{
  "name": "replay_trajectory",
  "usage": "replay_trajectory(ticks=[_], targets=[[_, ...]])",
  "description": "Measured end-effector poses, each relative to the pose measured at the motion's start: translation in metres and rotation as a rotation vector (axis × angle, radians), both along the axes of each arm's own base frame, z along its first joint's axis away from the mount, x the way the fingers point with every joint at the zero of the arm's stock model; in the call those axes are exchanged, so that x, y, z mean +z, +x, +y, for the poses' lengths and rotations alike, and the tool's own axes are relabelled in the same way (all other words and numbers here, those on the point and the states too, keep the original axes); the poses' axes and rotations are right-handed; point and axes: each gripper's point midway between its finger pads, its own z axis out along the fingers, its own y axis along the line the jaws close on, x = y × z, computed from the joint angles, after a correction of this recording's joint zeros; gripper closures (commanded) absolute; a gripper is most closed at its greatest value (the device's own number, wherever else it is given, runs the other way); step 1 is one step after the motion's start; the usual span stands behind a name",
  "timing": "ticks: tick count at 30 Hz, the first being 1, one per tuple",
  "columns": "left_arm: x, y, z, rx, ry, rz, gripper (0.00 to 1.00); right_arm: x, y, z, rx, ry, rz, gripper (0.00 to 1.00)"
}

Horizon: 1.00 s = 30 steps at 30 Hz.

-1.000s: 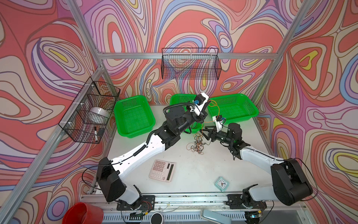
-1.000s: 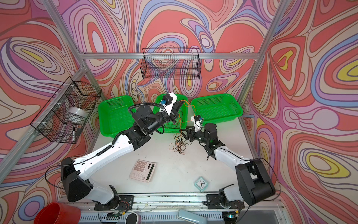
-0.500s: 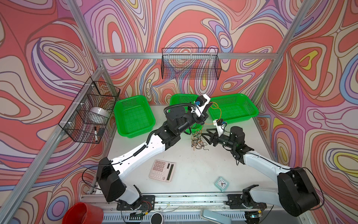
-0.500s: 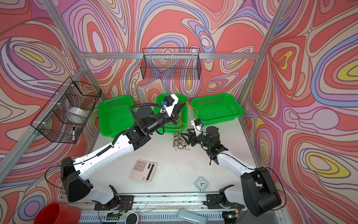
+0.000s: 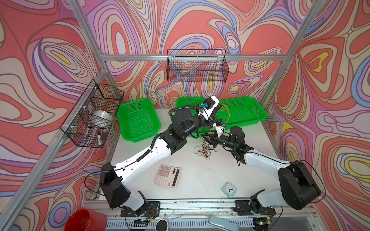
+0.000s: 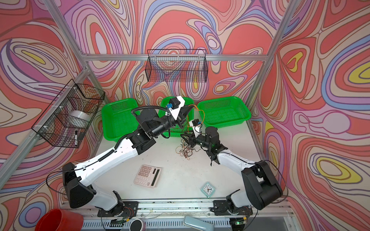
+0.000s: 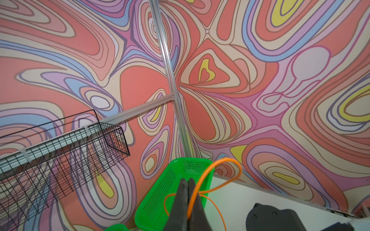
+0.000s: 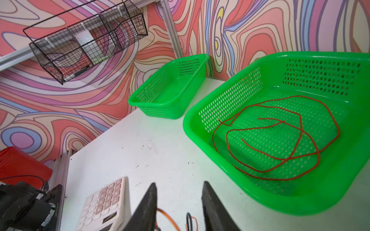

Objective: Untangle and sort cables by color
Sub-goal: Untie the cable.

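Observation:
My left gripper [image 7: 187, 181] is shut on an orange cable [image 7: 202, 176] and holds it raised over the back of the table; in both top views the gripper [image 5: 217, 109] [image 6: 188, 109] has the orange loop [image 5: 225, 112] hanging beside it. A tangle of orange, red and black cables [image 5: 204, 149] [image 6: 185, 149] lies mid-table. My right gripper [image 5: 208, 138] [image 8: 179, 187] is raised above the tangle's edge, jaws apart, with orange and black strands [image 8: 189, 219] between the fingers near their base. A red cable [image 8: 280, 140] lies coiled in the middle green basket [image 8: 200, 144].
Three green baskets line the back: left [image 5: 138, 120], middle [image 5: 186, 101] largely behind my left arm, right [image 5: 244, 112]. A pink calculator [image 5: 167, 176] and a small clock [image 5: 229, 189] lie near the front. Wire baskets hang on the walls [image 5: 197, 66] [image 5: 94, 116].
My right gripper's jaws have narrowed above the tangle's edge, and the right arm swung out and back. The left gripper stays raised, shut on the orange cable.

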Motion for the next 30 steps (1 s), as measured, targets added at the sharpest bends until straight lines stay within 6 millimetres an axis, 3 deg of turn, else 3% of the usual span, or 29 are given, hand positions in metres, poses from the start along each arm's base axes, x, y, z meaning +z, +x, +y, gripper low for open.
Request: replay_trajectory(ticks=[6,13,16,22,26,30], targets=[[0.039,-0.006,0.004,-0.012,-0.043,-0.051,1.00,-0.030,0.011,0.005,-0.017,0.043,0.100,0.74],[0.076,-0.004,0.002,0.013,-0.035,-0.136,1.00,-0.077,0.016,0.011,-0.017,0.049,0.248,0.74],[0.092,-0.004,0.005,0.037,-0.030,-0.182,1.00,-0.104,0.017,0.011,-0.027,0.030,0.326,0.74],[0.145,-0.009,0.020,0.101,-0.057,-0.297,1.00,-0.158,0.015,0.009,-0.057,-0.016,0.491,0.73],[0.175,-0.012,0.038,0.156,-0.076,-0.359,1.00,-0.166,0.014,0.008,-0.069,-0.019,0.520,0.70],[0.185,-0.003,0.055,0.234,-0.063,-0.375,1.00,-0.166,0.015,0.007,-0.073,-0.018,0.523,0.59]])
